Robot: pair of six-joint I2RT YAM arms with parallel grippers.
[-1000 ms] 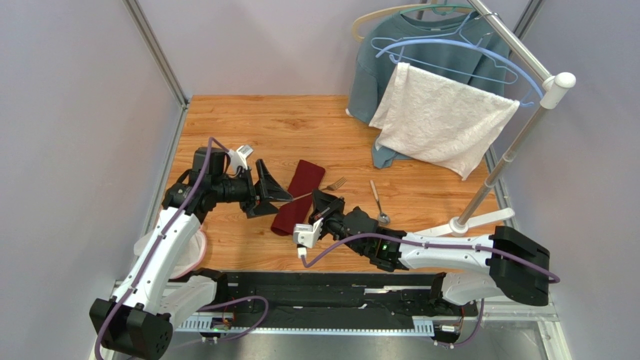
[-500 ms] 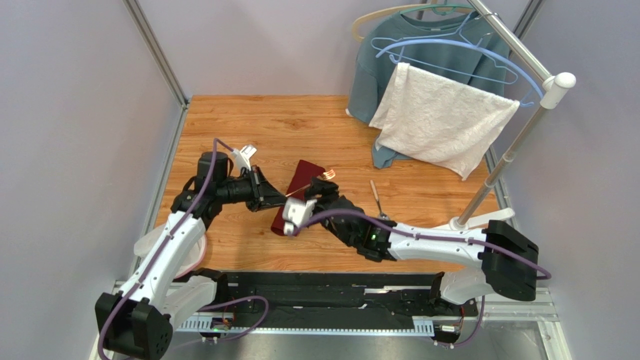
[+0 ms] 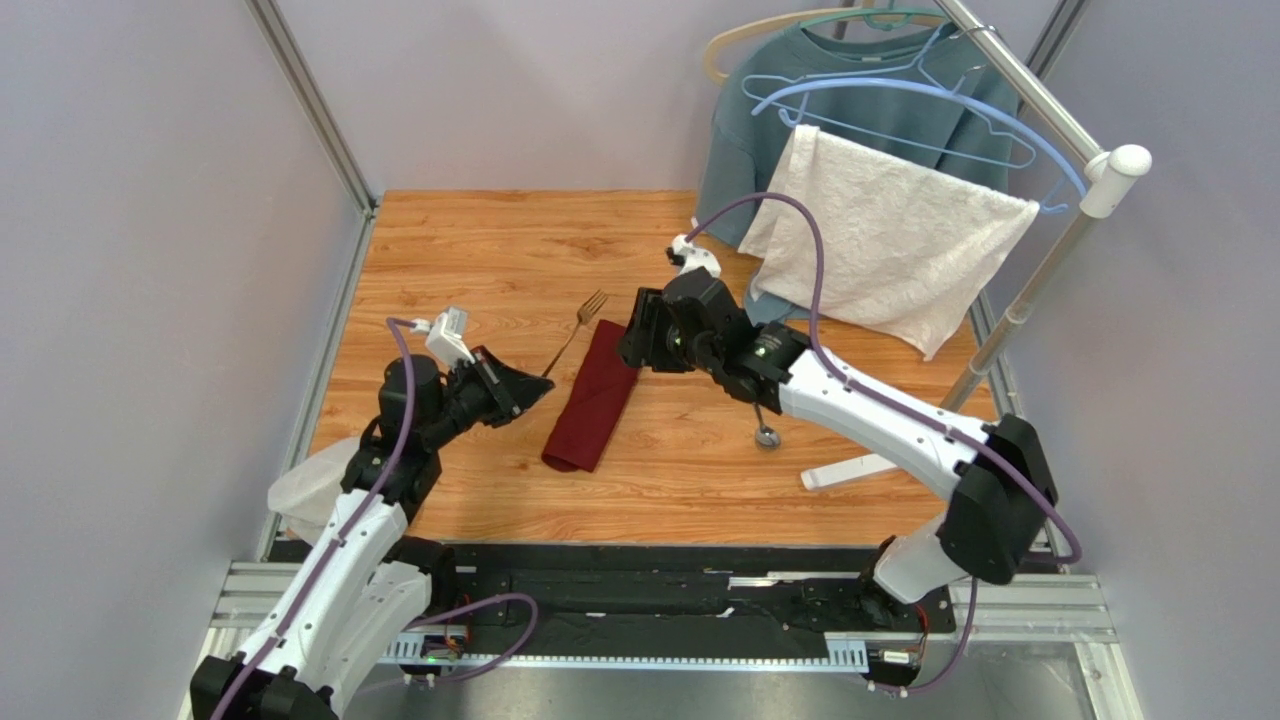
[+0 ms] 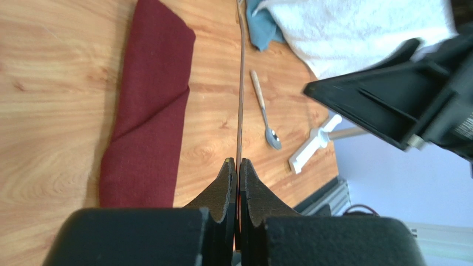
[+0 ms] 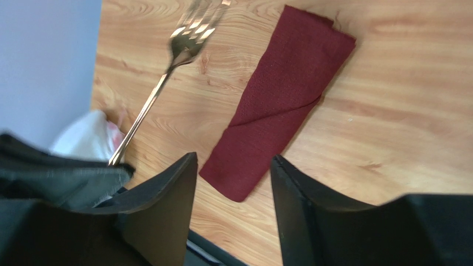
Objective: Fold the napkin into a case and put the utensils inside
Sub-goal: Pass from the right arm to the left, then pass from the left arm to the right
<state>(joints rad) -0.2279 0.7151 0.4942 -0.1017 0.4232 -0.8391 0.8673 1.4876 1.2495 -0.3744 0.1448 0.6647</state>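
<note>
Now the left gripper (image 4: 237,164) pinches the fork (image 4: 241,100) by its handle. The right gripper (image 5: 233,162) hangs spread above the case (image 3: 592,399).

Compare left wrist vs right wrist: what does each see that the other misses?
Left wrist only: the spoon, the towel and the rack foot. Right wrist only: the tines of the fork and a white bag at the left edge. Both: the folded napkin, and the left gripper shut on the fork's handle.
</note>
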